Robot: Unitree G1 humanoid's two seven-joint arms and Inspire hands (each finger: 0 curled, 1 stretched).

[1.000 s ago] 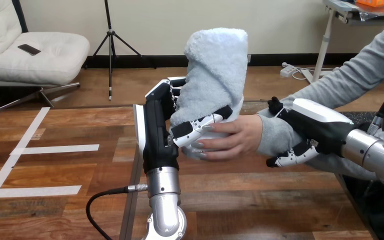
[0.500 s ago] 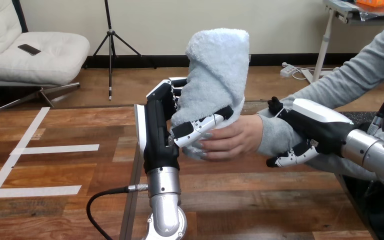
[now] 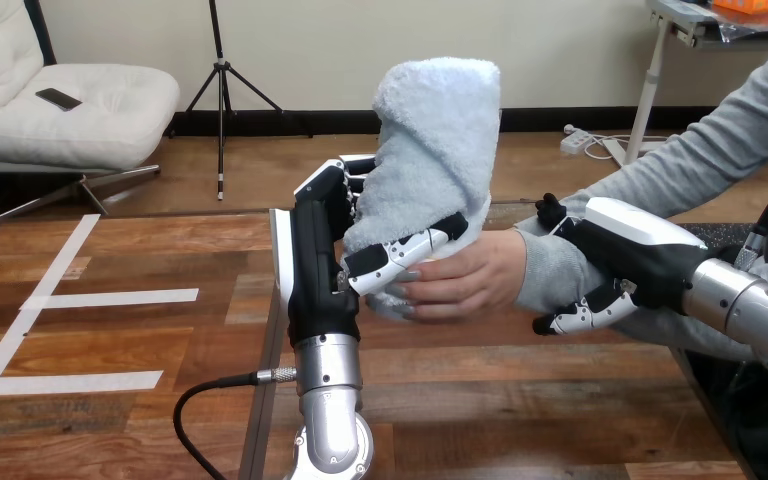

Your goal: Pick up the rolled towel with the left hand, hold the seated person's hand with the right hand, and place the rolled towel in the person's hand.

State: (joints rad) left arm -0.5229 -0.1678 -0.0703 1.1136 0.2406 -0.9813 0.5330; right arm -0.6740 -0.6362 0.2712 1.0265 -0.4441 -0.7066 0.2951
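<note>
One rolled towel [image 3: 430,150] upright at frame centre, clasped by the left hand [image 3: 315,260], thumb across its front; lower end hidden behind the person's hand [image 3: 465,275], cupped against it. Right of centre, right hand [image 3: 625,250] curled round the person's grey-sleeved wrist; palm side unseen.
</note>
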